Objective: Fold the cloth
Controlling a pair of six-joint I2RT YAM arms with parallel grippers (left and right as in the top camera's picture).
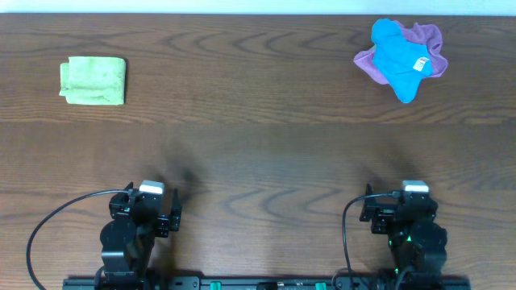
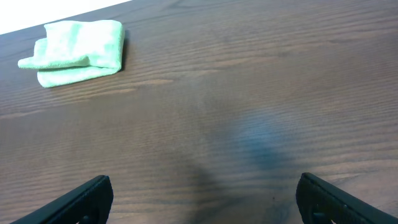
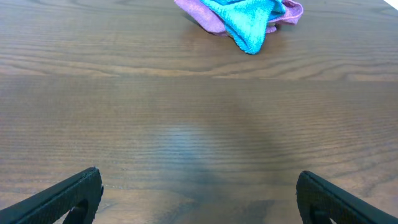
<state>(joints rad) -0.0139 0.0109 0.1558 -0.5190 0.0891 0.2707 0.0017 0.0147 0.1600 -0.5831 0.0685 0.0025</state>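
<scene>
1. Grippers first, since they're closest to the near edge of the table (image 1: 258,137). The left gripper (image 2: 205,196) has its fingers spread wide with nothing between them, just bare wood below. The right gripper (image 3: 199,190) is the same: spread wide, holding nothing.
2. The left arm (image 1: 129,234) and right arm (image 1: 415,234) sit tucked up at the table's near edge, well apart from every cloth. To me that's a rest pose that keeps them out of the way, not a reach.
3. The middle of the table is only wood grain.
4. At the table's far left is the cloth (image 1: 93,80), the yellow-green one. It lies flat as a compact rectangle. The left wrist view shows layers stacked on each other, with edges not quite lined up. I'd say it's already folded, so the job looks done or close to it.
5. At the table's far right, a blue cloth (image 1: 397,48) is crumpled on top of a purple cloth (image 1: 430,39), and the two are touching. My guess is they're bunched there to stay clear of the work.
6. Count: two arms, two grippers, three cloths (one green, one blue, one purple).
</scene>
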